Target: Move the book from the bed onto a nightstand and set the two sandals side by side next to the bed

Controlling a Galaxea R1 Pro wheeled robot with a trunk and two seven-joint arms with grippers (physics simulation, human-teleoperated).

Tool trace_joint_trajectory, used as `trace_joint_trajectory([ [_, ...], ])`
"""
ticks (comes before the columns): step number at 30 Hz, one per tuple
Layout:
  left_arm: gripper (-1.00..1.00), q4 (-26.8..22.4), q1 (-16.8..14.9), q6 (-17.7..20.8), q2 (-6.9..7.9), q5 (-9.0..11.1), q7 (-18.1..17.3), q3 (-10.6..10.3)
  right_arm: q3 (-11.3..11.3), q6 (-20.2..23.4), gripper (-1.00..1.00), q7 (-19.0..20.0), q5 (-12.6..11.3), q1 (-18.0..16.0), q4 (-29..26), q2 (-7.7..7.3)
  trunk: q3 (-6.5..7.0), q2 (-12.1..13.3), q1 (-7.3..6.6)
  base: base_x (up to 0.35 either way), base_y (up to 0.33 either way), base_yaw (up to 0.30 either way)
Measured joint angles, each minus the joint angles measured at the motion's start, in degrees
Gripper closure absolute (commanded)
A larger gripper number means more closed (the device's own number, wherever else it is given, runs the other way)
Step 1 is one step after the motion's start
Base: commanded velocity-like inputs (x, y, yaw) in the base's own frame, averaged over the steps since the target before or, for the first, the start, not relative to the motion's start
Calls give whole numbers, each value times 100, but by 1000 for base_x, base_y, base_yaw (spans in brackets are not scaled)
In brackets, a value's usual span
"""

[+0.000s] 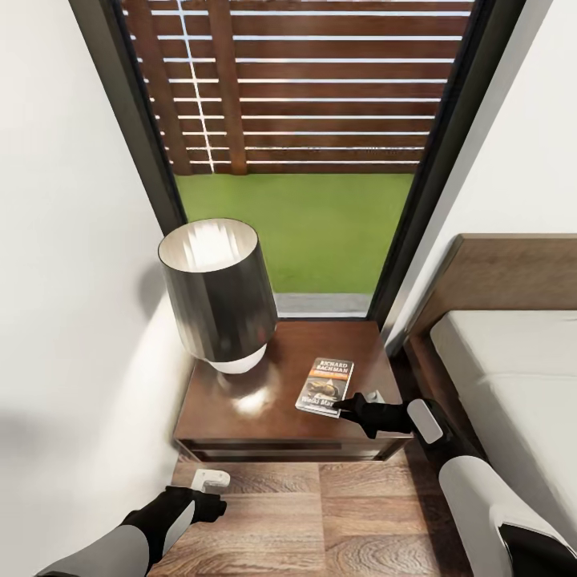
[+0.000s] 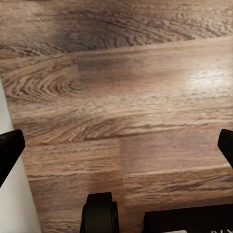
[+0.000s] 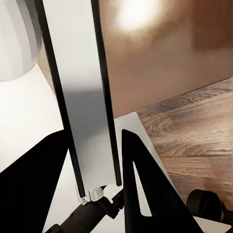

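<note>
One book [image 1: 326, 386] lies on one nightstand [image 1: 240, 417] at frame centre, beside one lamp [image 1: 215, 292]. The right gripper [image 1: 343, 407] clamps the book's near edge. The left gripper [image 1: 216, 481], lower left, hangs spread over the floor [image 1: 336, 521].

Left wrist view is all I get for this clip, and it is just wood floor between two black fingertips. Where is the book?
Observer: The book lies on the nightstand, toward its front right corner.
Reviewer: Is the right arm on it?
Observer: The right gripper is at the book's near edge. In the right wrist view its fingers sit one on each side of that edge, but I cannot tell whether they pinch it.
Reviewer: Anything else on the nightstand?
Observer: A lamp with a dark shade stands at the back left, apart from the book.
</note>
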Motion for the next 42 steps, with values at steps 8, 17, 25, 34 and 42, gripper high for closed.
trace_joint_trajectory([
  [8, -100, 0, 0, -2, 0, 1, 0, -1, 4, 0, 100, 0, -3, -4, 0, 0, 0, 0, 0, 0, 0, 0],
  [17, -100, 0, 0, -4, 0, 0, 0, -1, 6, -1, 100, 1, 9, -36, 15, 3, -53, -119, 65, 0, 0, 0],
  [25, -100, 0, 0, -1, 0, 1, 0, -1, 6, -4, 100, -25, 8, -96, 43, 2, -126, -281, 154, 0, 0, 0],
  [34, -100, 0, 0, -3, 0, 0, 0, -2, -5, -14, 100, -278, -19, -135, 52, 7, -126, -281, 154, 0, 0, 0],
  [42, -100, 0, 0, -7, 0, 0, 0, -8, -10, -18, 100, -322, -9, -150, 53, 1, -161, -359, 197, 0, 0, 0],
])
